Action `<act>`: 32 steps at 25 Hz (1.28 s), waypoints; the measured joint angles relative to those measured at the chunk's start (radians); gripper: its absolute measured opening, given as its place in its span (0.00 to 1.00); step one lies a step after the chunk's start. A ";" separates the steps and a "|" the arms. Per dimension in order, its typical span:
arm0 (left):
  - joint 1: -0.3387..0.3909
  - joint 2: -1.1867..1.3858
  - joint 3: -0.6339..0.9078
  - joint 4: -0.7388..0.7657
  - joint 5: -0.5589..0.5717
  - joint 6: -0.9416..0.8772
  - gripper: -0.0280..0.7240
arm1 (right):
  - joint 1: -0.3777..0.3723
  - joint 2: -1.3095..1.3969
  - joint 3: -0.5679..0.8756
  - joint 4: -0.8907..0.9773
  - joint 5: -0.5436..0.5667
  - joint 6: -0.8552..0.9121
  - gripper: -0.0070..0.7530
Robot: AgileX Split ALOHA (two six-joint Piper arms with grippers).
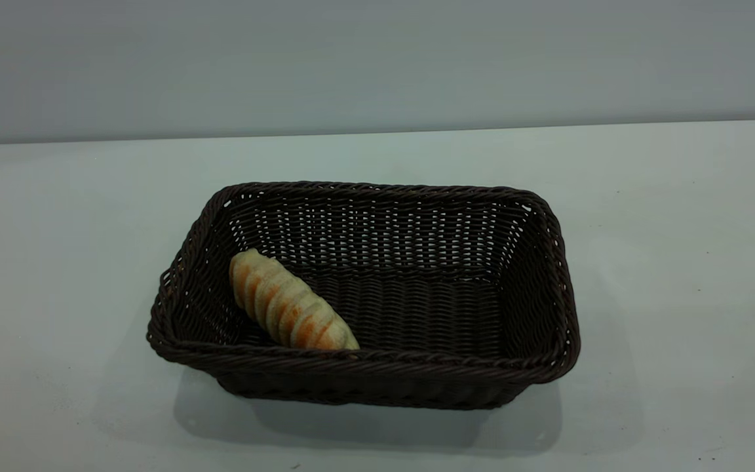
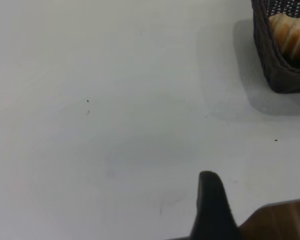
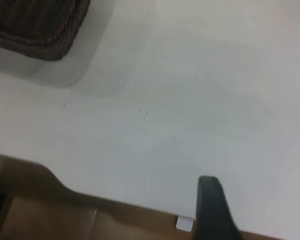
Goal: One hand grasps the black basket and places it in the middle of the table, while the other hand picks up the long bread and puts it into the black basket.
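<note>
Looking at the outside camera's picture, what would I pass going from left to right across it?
Bare table → basket's left rim → bread lying inside it → basket's open floor → basket's right rim → bare table again.

**Bread in basket, mid-tabletop**

Black basket [image 1: 364,367]: rectangular dark woven wicker, flared openwork sides, braided rim, upright on the white tabletop [image 1: 666,275] near its middle. Long bread [image 1: 289,303]: golden-orange roll with pale cross ridges, lying diagonally inside at the basket's left end, leaning on the near wall.
</note>
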 joint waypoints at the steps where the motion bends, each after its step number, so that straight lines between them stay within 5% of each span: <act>1: 0.000 0.000 0.000 0.000 0.000 0.000 0.72 | -0.020 -0.003 0.000 0.000 0.000 0.000 0.64; 6: 0.000 0.000 0.000 0.000 0.000 0.000 0.72 | -0.158 -0.075 0.000 0.002 0.000 0.000 0.64; 32: 0.000 0.000 0.000 0.000 0.000 0.000 0.72 | -0.164 -0.213 0.000 0.003 0.003 0.000 0.64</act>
